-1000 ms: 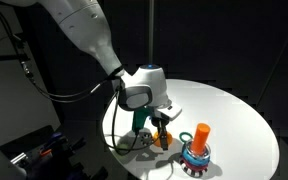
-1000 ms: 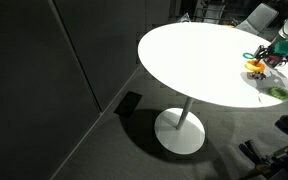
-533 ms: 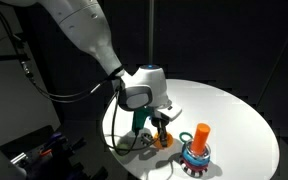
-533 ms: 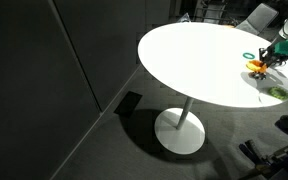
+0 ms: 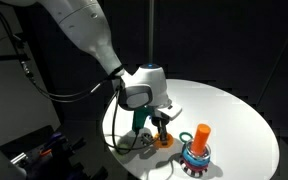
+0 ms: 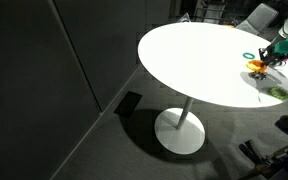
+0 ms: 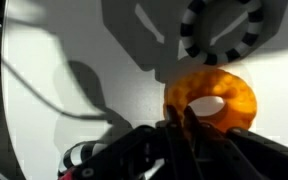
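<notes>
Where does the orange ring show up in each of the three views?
In an exterior view: the orange ring is low centre, just under the gripper.
In an exterior view: it is at the far right, in the upper half.
Wrist view: it is large, right of centre.
Shared landmark: the white round table beneath it.

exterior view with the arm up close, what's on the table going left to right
green ring → orange ring, pinched by the gripper → stacking toy with an orange peg

Bent arm (image 5: 89,35) points tool (image 5: 162,130) downward, fingers together.
</notes>
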`<state>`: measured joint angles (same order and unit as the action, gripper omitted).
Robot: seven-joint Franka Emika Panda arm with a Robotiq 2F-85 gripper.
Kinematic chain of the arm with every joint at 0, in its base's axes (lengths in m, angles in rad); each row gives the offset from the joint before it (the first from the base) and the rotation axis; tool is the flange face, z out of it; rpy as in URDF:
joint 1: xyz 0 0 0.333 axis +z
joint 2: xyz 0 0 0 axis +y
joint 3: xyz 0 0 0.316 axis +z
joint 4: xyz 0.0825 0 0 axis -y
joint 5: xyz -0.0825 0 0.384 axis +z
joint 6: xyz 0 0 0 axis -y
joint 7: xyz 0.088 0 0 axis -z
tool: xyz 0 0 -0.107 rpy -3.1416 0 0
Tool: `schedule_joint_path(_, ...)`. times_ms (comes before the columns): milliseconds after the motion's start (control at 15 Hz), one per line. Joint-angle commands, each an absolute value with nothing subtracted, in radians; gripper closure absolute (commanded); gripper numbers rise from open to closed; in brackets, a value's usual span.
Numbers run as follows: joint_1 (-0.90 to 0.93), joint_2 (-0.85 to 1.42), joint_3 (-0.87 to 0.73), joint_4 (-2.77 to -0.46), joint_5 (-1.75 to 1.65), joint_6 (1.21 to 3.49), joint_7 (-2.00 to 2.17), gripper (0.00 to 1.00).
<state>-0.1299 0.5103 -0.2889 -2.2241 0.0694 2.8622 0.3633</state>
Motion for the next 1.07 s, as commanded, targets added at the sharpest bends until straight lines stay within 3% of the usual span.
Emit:
schedule_joint_path(0,-0.14,0.467,-0.288,-2.225,0.088,2.827,0.333,0.96)
schedule_joint_path(1000,-0.132,0.243,-0.332,-2.212,0.035,2.736,0.357,0.96)
